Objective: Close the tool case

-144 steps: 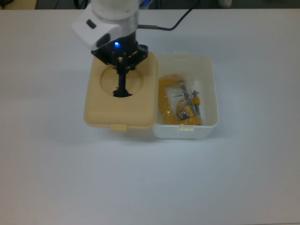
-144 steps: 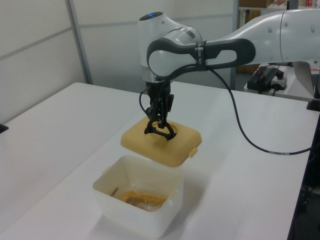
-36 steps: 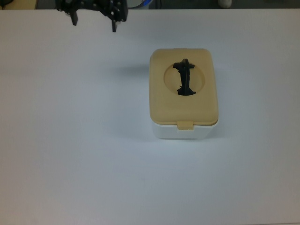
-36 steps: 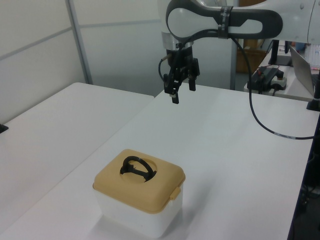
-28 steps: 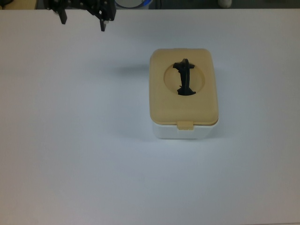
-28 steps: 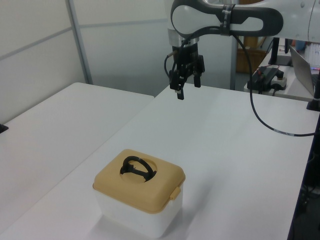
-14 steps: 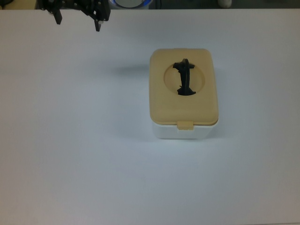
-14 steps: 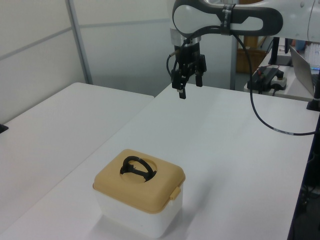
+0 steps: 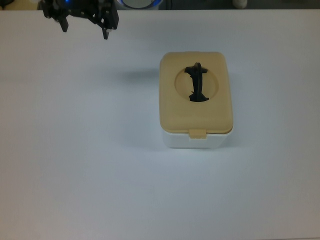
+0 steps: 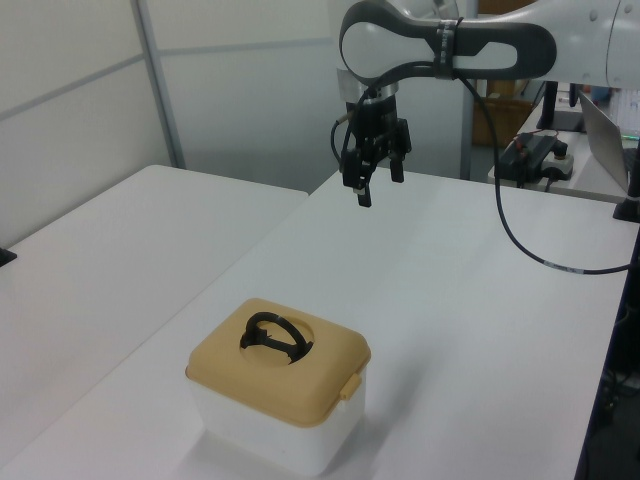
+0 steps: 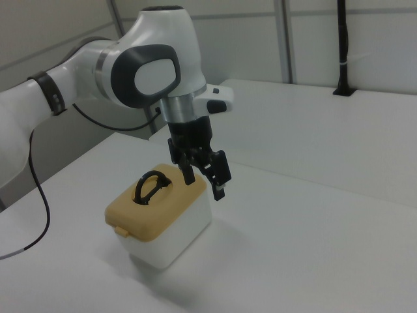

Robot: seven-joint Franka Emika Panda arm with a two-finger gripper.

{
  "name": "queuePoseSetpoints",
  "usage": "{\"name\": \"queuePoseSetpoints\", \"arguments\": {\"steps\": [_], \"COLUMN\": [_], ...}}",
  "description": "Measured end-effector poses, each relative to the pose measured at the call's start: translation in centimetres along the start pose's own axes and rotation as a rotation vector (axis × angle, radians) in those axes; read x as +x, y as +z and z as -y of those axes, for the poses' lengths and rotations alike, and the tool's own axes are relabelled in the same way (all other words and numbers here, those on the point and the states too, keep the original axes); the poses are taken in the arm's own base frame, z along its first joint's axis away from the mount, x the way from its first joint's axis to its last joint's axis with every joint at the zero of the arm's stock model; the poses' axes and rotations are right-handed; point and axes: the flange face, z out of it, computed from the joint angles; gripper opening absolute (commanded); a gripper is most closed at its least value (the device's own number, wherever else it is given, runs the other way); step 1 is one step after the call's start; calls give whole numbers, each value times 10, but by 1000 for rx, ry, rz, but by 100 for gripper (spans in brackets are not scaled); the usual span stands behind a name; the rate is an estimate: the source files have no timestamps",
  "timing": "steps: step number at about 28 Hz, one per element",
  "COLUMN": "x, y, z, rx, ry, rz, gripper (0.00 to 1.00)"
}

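Tan lid (image 9: pixel 196 92) sits flush on the tool case (image 10: pixel 278 400) — closing looks done; gripper (image 9: pixel 83 26) hangs well apart, fingers spread and empty — nothing left but retreat

One tool case (image 9: pixel 196 100), lid on. One arm, one tool (image 9: pixel 84 27). Two white tables (image 9: pixel 100 175).

in the left view we see the tool case (image 10: pixel 278 395) sitting near the front of a white table (image 10: pixel 470 330), its tan lid (image 10: pixel 285 365) resting flat on the white tub and the black handle (image 10: pixel 273 335) standing up from the round recess. the small tab (image 10: pixel 350 387) hangs over one edge. the gripper (image 10: pixel 372 189) hangs well above the table — fingers apart, holding nothing — far from the case, under the arm (image 10: pixel 470 48).
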Motion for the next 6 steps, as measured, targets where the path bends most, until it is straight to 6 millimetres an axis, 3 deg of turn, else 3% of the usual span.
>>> {"name": "queuePoseSetpoints", "arguments": {"steps": [6], "x": [1], "y": [2], "z": [0], "rx": [0], "ry": [-1], "rz": [4], "gripper": [100]}}
